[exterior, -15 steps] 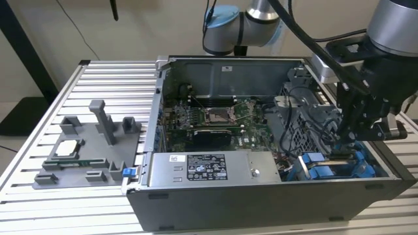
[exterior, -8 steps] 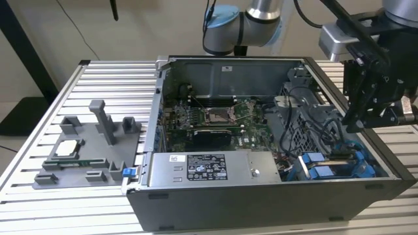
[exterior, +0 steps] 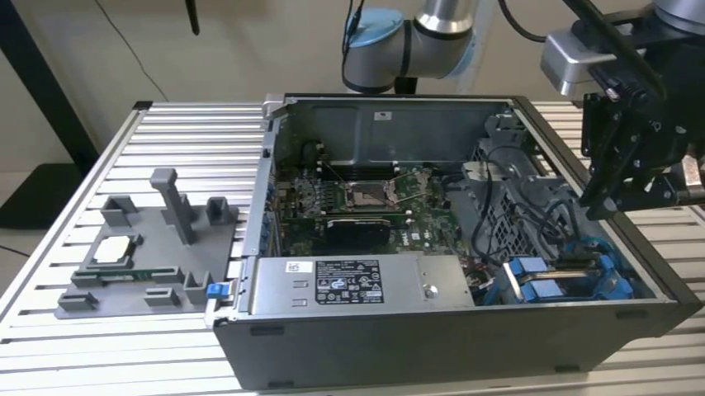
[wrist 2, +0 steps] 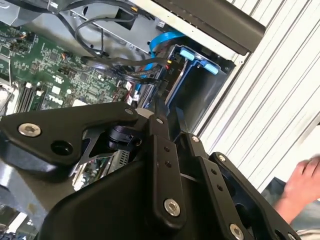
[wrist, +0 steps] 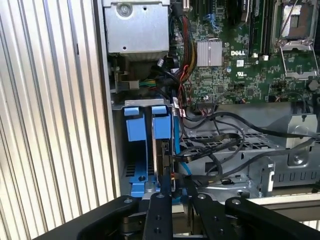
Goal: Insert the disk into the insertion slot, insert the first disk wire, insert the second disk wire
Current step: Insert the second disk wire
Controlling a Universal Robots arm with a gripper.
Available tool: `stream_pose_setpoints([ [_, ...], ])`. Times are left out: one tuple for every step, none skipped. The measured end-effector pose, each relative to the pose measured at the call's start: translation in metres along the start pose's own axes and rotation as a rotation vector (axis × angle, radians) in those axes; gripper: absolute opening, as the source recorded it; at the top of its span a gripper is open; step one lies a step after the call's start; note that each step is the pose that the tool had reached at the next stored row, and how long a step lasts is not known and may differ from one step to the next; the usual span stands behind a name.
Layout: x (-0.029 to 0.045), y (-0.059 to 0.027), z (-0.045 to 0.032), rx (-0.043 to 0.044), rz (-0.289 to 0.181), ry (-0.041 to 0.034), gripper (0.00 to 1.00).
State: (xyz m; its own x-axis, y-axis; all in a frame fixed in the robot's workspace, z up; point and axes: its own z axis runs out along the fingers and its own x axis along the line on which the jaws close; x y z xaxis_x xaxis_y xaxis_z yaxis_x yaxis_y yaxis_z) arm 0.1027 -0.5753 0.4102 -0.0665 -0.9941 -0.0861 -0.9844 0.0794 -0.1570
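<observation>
End effector (wrist: 172, 200) (tilted) poised over insertion slot (wrist: 131, 165).

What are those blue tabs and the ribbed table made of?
The blue tabs look like moulded plastic: bright, even colour and a dull sheen. The table looks like bare aluminium: silvery, with straight extruded ribs that catch the light.

My arm (exterior: 424, 37) has silver tube sections, a pale blue joint cap and black cables running along it. The gripper (exterior: 633, 132) I drive is matte black, built of flat linkage bars pinned with round silver screws, under a grey wrist block (exterior: 567, 62).
</observation>
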Motion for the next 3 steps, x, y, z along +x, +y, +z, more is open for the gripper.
stream_pose_setpoints([
  [0.0, 0.0, 0.0, 0.0, 0.0, -0.0003, 1.0],
  [0.0, 0.0, 0.0, 0.0, 0.0, -0.0004, 1.0],
  [0.0, 0.0, 0.0, -0.0001, 0.0, -0.0004, 1.0],
])
